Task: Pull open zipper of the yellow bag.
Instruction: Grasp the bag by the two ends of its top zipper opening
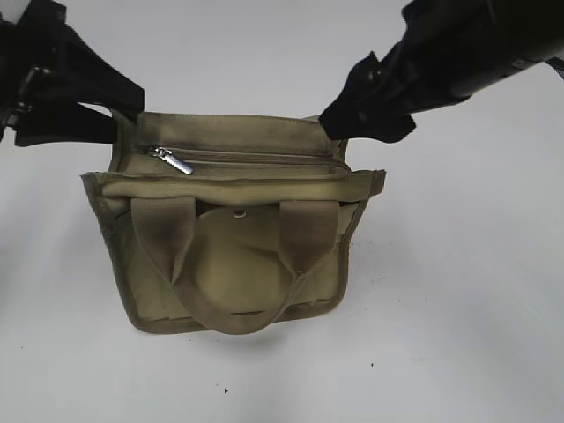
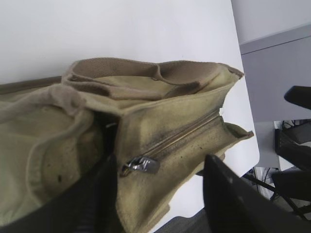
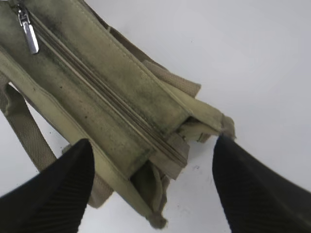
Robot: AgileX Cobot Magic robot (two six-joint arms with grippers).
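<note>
Matt canvas yellow bag (image 1: 238, 264), shiny metal pull tab (image 1: 176, 161), smooth white table (image 1: 458, 308).

A plain white table (image 1: 458, 317) carries everything here, its surface matte and marked only by a few tiny dark specks in front of the yellow bag (image 1: 231, 264). That bag is the one thing lying directly on it, sitting near the middle with its zippered top turned upward and one of its webbing handles drooping down the near face. In the left wrist view the table's edge lies just beyond the bag's far end.
</note>
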